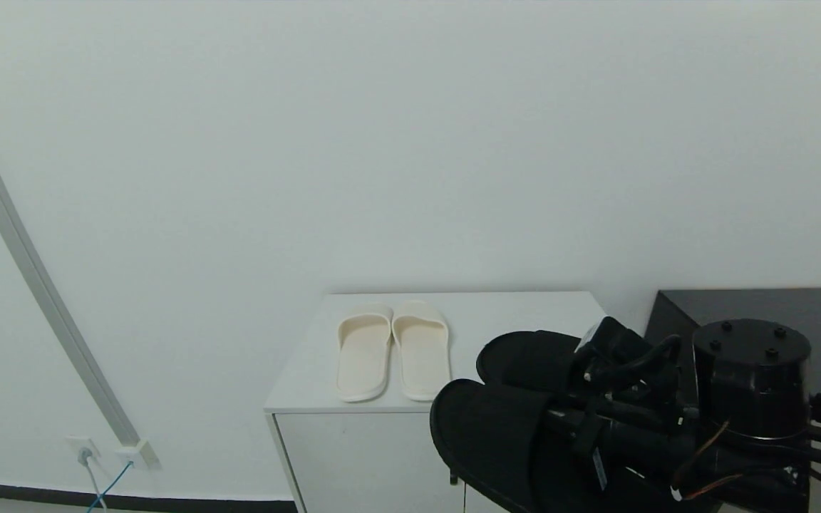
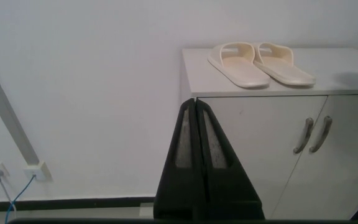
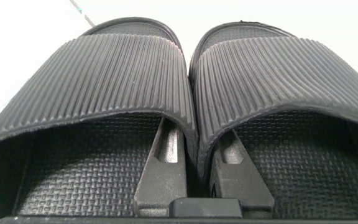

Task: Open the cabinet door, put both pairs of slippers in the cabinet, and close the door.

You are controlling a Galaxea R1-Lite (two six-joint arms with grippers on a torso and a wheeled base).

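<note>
Only in its own wrist view, the left gripper (image 2: pixel 196 106) is seen with its two fingers pressed flat together and nothing between them, parked low beside the cabinet (image 2: pixel 253 130), so that one's free for the door. On the cabinet's top the cream slippers (image 1: pixel 393 349) are laid side by side, touching, toes toward the wall. Both doors are shut, and the paired handles (image 2: pixel 312 134) are found in the middle of the front. Further right, the black slippers (image 1: pixel 496 427) are held up in the air near the cabinet's right end, clamped by the right gripper (image 3: pixel 194 155): one finger is tucked inside each slipper and the two inner walls are pinched between them. These look like light foam stuff, soft and bendy, so some sag and twist should be expected; the ribbed straps probably aren't slippery. The cream pair could likely be grabbed the same way, by the touching inner edges. Hidden bits: the cabinet's inside can't be judged, the handles are blocked by the black pair in the head view, and the right fingertips are buried under the straps.
</note>
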